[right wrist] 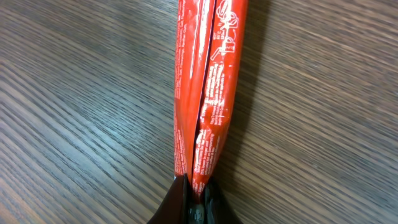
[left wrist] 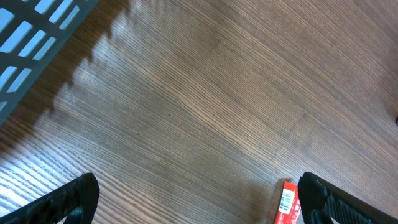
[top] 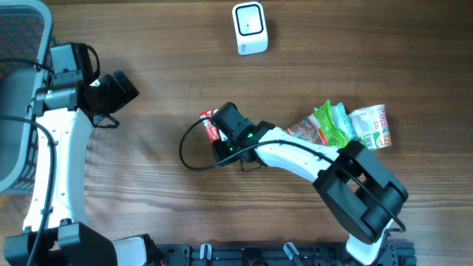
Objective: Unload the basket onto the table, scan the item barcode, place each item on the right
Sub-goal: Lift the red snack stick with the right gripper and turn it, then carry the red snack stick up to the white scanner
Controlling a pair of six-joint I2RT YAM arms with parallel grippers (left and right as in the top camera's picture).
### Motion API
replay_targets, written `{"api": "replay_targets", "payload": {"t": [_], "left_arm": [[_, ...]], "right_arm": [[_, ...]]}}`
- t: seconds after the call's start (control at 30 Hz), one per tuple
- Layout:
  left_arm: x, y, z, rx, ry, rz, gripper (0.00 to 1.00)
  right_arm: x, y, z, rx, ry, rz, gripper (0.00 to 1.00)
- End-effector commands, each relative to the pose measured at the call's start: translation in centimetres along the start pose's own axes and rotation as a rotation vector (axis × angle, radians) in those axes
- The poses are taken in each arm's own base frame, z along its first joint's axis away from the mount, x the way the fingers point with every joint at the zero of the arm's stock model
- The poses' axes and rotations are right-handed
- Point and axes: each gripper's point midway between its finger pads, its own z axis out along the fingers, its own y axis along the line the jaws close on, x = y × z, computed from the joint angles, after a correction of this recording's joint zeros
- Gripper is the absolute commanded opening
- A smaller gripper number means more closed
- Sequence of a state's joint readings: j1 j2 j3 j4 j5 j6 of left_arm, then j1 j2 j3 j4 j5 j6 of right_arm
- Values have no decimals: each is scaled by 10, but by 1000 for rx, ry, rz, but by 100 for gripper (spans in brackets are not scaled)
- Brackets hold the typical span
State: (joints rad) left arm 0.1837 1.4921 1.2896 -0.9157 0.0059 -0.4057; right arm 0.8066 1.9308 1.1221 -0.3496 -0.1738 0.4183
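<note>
A red snack packet (right wrist: 208, 93) lies lengthwise on the wooden table, folded along its middle. My right gripper (right wrist: 198, 200) is shut on its near end, pinching the wrapper between both pads. Seen from overhead, the red packet (top: 211, 127) sticks out to the left of the right gripper (top: 222, 131) at the table's middle. The white barcode scanner (top: 250, 28) stands at the far edge, well apart from the packet. My left gripper (top: 117, 91) hovers open at the left with nothing in it. In the left wrist view, the packet's barcode label (left wrist: 287, 200) shows beside the right-hand finger (left wrist: 339, 200).
A grey mesh basket (top: 18, 74) sits at the far left edge. To the right lie green snack packets (top: 330, 123) and a cup noodle pot (top: 372, 125), next to the right arm's elbow. A black cable (top: 189, 155) loops below the packet.
</note>
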Motion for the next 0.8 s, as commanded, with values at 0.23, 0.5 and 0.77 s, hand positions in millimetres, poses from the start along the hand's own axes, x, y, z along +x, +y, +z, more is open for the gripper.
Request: {"api": "replay_targets", "payload": {"t": [0.23, 0.5, 0.77], "left_arm": [[-3, -1, -3, 8, -12, 5, 100], [-3, -1, -3, 8, -12, 5, 100], [-3, -1, -3, 8, -12, 5, 100]], "right_arm": [[-12, 9, -104, -189, -54, -63, 4], [18, 7, -215, -313, -142, -259, 4], [63, 30, -307, -433, -306, -307, 4]]}}
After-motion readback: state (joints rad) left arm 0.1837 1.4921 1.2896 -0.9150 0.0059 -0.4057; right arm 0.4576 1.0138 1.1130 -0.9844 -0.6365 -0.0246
